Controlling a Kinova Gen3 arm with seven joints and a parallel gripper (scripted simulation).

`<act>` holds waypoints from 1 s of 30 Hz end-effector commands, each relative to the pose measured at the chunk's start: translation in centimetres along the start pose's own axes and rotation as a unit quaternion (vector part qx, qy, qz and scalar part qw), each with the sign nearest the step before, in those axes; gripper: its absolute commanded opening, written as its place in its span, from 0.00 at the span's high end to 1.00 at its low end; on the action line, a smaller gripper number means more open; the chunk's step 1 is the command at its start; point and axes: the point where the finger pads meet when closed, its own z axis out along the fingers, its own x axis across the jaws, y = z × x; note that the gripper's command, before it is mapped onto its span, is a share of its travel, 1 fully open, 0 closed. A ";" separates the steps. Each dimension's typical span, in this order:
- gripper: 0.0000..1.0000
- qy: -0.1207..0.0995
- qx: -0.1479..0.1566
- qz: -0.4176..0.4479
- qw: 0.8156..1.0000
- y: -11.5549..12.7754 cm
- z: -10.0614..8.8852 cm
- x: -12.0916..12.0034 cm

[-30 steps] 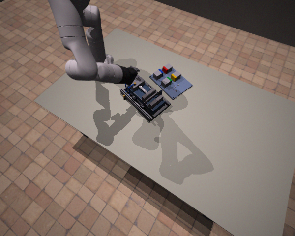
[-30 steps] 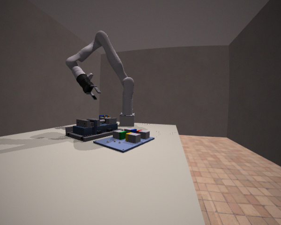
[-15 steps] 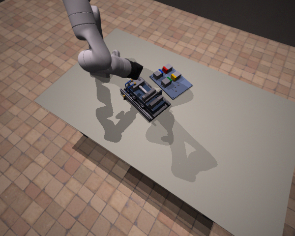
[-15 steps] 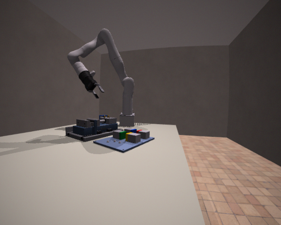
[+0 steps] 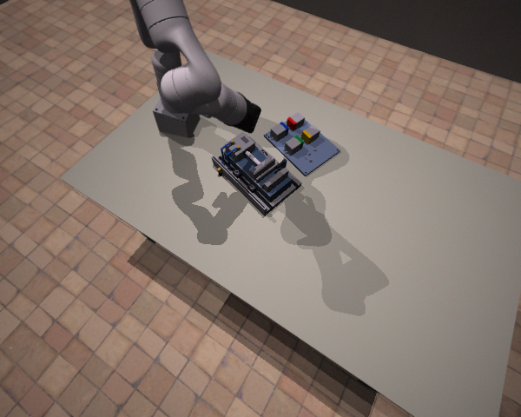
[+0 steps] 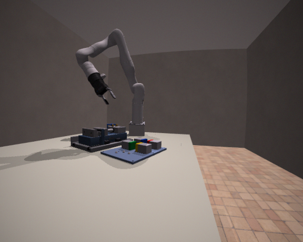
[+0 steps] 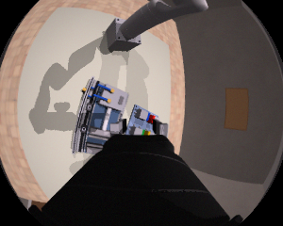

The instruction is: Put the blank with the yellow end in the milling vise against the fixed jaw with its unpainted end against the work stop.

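Hanging high above the milling vise (image 6: 99, 136), the gripper (image 6: 108, 97) has its fingers spread wide with nothing between them, tilted down toward the table (image 6: 94, 195). That height looks deliberate: it keeps the fingers well apart from the vise blocks and hoses while the arm swings across.

On the blue plate (image 5: 323, 156), just beside the vise, sit four grey blanks in a loose cluster, each with one painted end. The blank with the yellow end (image 5: 310, 134) lies on the side of the plate away from the vise, with the green-ended blank (image 5: 293, 144) near it, the red-ended blank (image 5: 295, 119) beyond, and the blue-ended blank (image 5: 279, 130) toward the arm's base. None is stacked.

Gaps between the blanks look narrow, so a descent onto the yellow one probably needs the fingers lined up across its long sides. Between the vise jaws the slot appears open. The plate's front half holds only small studs.
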 end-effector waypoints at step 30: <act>0.00 -0.078 0.063 -0.171 0.980 1.7 2.5 5.5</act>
